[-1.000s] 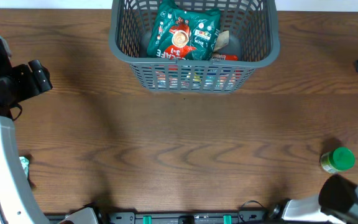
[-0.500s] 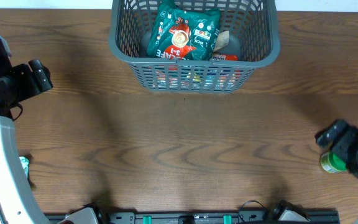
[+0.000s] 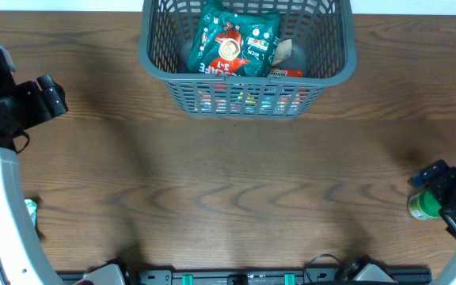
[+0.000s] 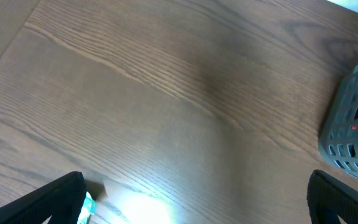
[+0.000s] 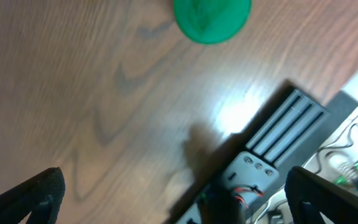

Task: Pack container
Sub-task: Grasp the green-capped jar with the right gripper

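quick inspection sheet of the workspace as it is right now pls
surface: brown wood-grain table, no spills seen
job's things: container at the far edge, green packet and other packs inside; green-lidded jar out on the table, right side
clutter: small teal item by the left arm
grippers: left gripper jaws open, empty; right gripper jaws open, empty, near the jar
cables: thin wires past the front edge
surroundings: grey ribbed rail along the front edge
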Motion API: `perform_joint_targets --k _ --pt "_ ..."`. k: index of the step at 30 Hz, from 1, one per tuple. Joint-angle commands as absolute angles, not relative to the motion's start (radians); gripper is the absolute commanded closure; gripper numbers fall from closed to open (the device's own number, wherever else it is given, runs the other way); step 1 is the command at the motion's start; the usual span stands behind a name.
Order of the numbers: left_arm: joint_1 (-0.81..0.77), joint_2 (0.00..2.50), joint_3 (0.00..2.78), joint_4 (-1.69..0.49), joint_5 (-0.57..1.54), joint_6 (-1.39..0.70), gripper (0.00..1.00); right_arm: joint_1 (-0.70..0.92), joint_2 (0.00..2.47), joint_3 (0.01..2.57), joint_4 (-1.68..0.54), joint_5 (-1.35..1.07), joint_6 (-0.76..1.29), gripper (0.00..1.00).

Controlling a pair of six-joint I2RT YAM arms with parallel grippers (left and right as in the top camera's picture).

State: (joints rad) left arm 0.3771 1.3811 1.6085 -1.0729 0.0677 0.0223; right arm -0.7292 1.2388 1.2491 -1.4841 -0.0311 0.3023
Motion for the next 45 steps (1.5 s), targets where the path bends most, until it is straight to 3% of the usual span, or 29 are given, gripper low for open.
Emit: perform_joint_targets --k 1,23,45 --pt "0.38 1.378 1.608 -1.073 0.072 0.012 0.01 -0.761 1.296 1.229 -1.456 -0.079 0.272 0.01" --pt "0.38 1.378 1.608 -1.074 0.071 0.013 0.01 -0.869 1.406 0.999 -1.111 -0.029 0.258 0.01" --pt "0.38 1.378 1.608 -1.092 0.071 0.014 0.01 -0.885 1.549 0.952 -0.942 0.049 0.352 0.01"
